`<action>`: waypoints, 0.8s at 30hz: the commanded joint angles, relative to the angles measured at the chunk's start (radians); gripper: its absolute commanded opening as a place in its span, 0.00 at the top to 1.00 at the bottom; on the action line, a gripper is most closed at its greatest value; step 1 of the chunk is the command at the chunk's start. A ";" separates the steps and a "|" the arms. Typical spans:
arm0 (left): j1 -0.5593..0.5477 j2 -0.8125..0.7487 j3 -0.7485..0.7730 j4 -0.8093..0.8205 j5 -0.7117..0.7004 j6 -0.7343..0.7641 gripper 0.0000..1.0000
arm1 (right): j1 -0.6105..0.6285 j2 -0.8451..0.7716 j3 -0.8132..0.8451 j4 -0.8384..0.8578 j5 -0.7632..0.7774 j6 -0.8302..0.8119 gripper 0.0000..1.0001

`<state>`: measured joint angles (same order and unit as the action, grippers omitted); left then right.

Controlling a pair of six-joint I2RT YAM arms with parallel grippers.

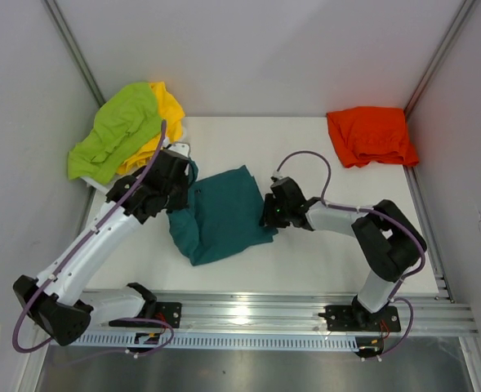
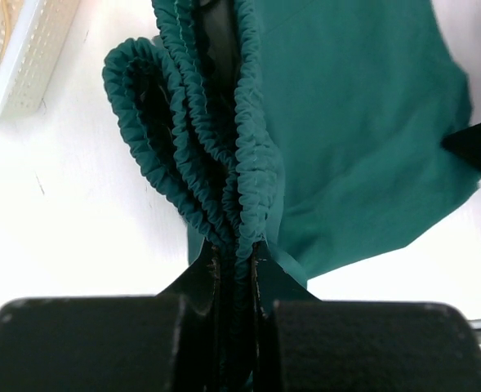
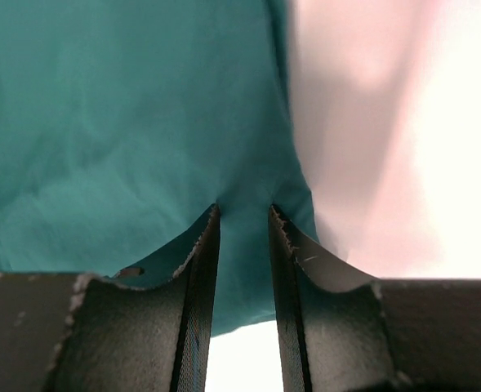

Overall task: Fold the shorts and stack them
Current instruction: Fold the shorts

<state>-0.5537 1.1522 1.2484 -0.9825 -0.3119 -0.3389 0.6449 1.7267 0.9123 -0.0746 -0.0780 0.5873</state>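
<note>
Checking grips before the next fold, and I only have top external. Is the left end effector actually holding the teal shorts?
Observer: Yes. The left wrist view shows the left end effector shut on the teal shorts at the bunched elastic waistband, with several gathered layers pinched together.
Operator: And the right one?
Observer: The right wrist view shows the right end effector with its jaws apart. The edge of the shorts lies in the gap, apparently not pinched.
</note>
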 commanded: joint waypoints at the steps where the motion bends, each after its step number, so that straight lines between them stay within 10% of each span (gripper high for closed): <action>1: -0.055 0.033 0.086 0.015 -0.065 0.031 1.00 | 0.122 0.040 -0.059 -0.027 0.052 0.054 0.67; 13: -0.222 0.188 0.143 -0.048 -0.246 -0.031 1.00 | 0.268 -0.012 -0.030 -0.065 0.078 0.157 0.66; 18: -0.305 0.221 0.082 0.010 -0.265 -0.040 1.00 | 0.257 -0.130 -0.030 -0.102 0.020 0.148 0.40; 24: -0.353 0.287 0.043 0.030 -0.280 -0.095 1.00 | 0.179 -0.312 -0.015 -0.187 0.006 0.112 0.35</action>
<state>-0.8932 1.4174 1.3006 -0.9974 -0.5488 -0.3927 0.8604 1.5028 0.8806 -0.1917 -0.0746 0.7292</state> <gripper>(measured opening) 0.084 0.648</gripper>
